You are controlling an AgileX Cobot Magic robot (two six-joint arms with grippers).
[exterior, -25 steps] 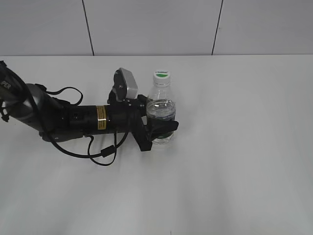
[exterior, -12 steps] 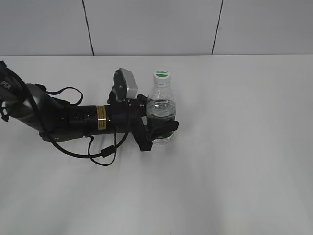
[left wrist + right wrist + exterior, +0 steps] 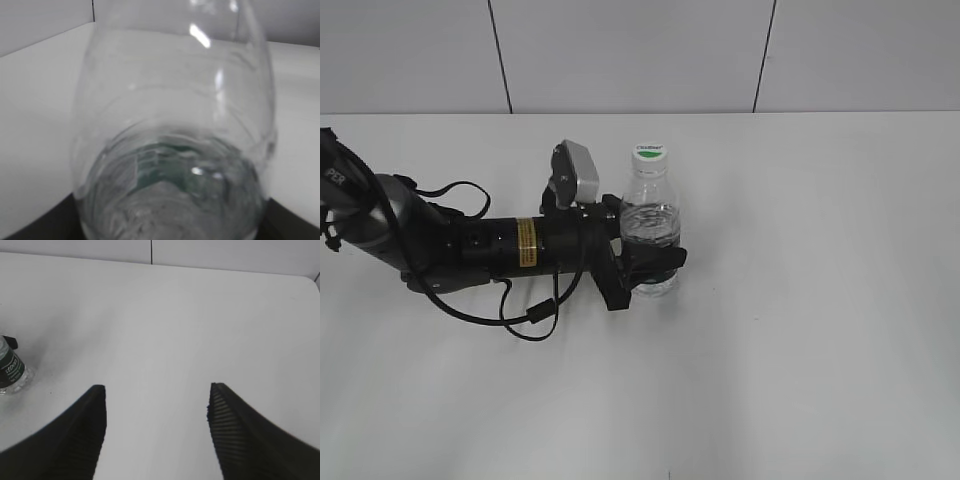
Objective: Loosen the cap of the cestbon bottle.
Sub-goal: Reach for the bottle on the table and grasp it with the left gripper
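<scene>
Cap (image 3: 650, 153) tops bottle (image 3: 649, 215) clamped by left gripper (image 3: 655, 262).

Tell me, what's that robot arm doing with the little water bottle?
The left gripper is wrapped around the lower part of the cestbon bottle, holding it upright on the white table. The white cap with its green mark is on top, and nothing is touching it. The right gripper hangs open over bare table off to the side, with the bottle far at the edge of its view. So the bottle is held steady, but the cap-twisting hasn't started.
</scene>
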